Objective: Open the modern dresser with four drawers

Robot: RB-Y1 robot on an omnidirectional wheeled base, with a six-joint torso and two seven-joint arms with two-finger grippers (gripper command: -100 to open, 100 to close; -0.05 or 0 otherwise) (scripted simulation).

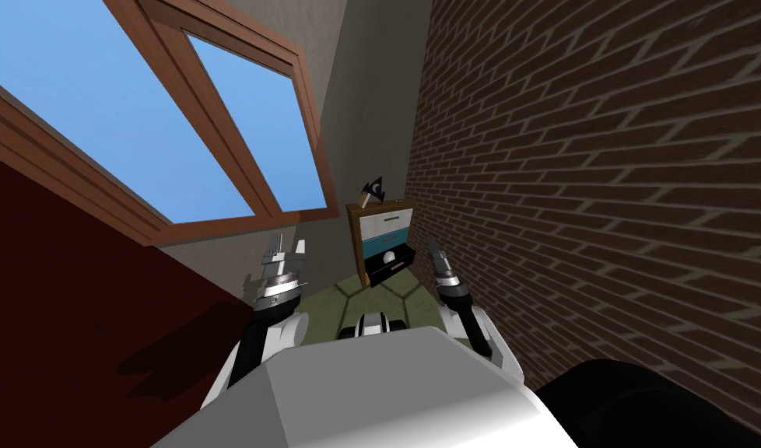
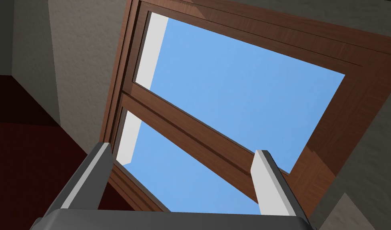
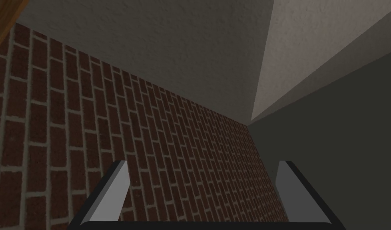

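The dresser [image 1: 382, 230] stands far ahead on the floor, in the corner against the brick wall. It has a wooden frame with white and teal drawer fronts. Its dark lower drawer [image 1: 391, 264] is pulled out, with something white showing at its top. Both arms are raised well short of the dresser. My left gripper [image 1: 285, 250] [image 2: 183, 149] is open and holds nothing. My right gripper [image 1: 435, 250] [image 3: 202, 163] is also open and holds nothing, close beside the brick wall.
A brick wall [image 1: 604, 194] runs along the right, a large wood-framed window [image 1: 215, 148] along the left. A small dark object [image 1: 373, 190] sits on the dresser's top. Green tiled floor [image 1: 371, 299] lies between me and the dresser.
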